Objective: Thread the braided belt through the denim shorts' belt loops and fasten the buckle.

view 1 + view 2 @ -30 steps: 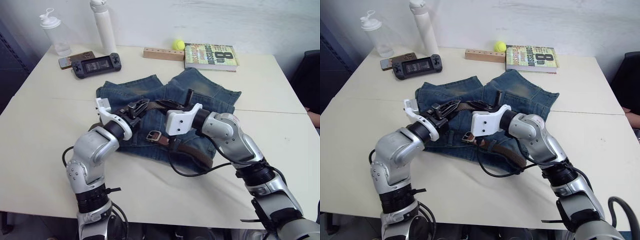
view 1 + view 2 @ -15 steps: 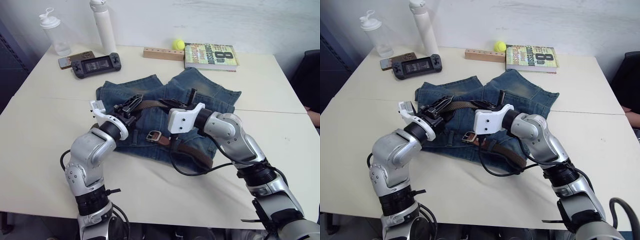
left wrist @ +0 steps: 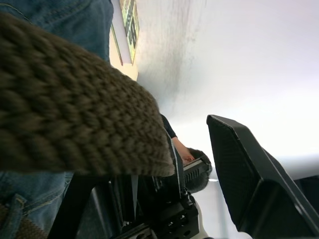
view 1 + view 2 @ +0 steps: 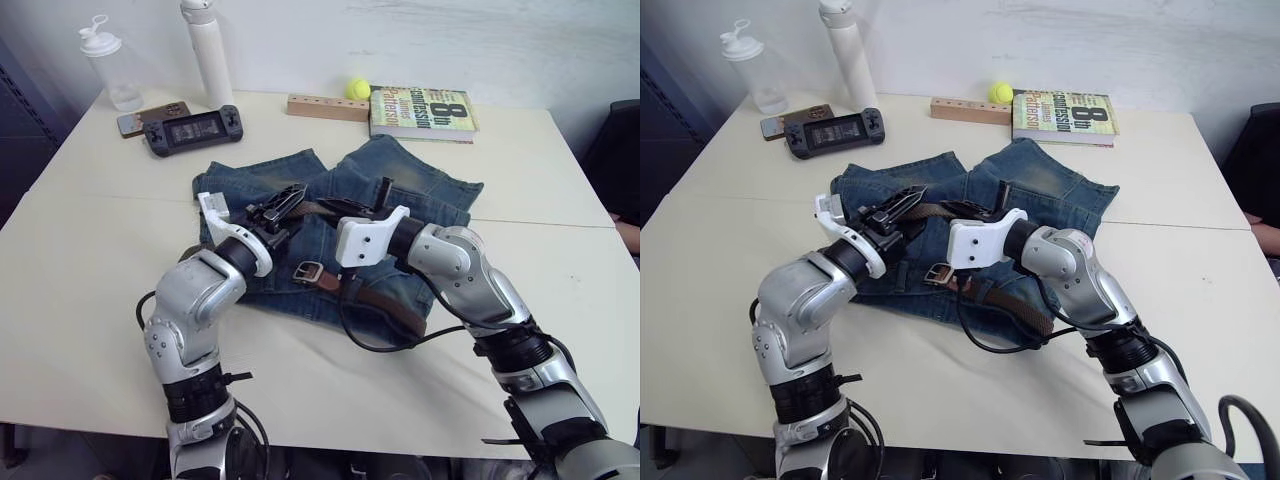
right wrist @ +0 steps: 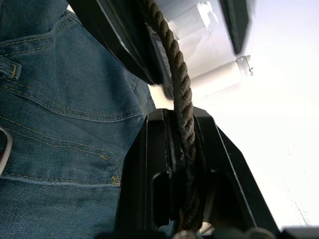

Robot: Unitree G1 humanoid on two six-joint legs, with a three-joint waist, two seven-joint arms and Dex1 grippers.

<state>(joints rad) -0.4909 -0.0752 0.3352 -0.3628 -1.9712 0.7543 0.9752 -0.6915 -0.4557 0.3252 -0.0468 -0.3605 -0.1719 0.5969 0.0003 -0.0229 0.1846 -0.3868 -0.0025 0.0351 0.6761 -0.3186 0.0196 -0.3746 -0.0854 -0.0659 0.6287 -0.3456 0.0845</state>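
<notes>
The denim shorts lie flat in the middle of the table. Across them runs the braided belt. Its silver buckle rests on the denim near the front edge. My right gripper is shut on the belt, which shows edge-on between its fingers. Just to its left my left gripper is open around the same raised stretch of belt, which rests on one finger; the other finger stands apart. One of the belt loops shows on the waistband.
At the table's far edge stand a clear shaker bottle and a white bottle. A phone, a game console, a wooden block, a yellow ball and a book lie there too. A black cable loops over the shorts' front.
My left gripper moved a little to the left, then came back right toward the right gripper. The right gripper has kept its hold and barely moved.
</notes>
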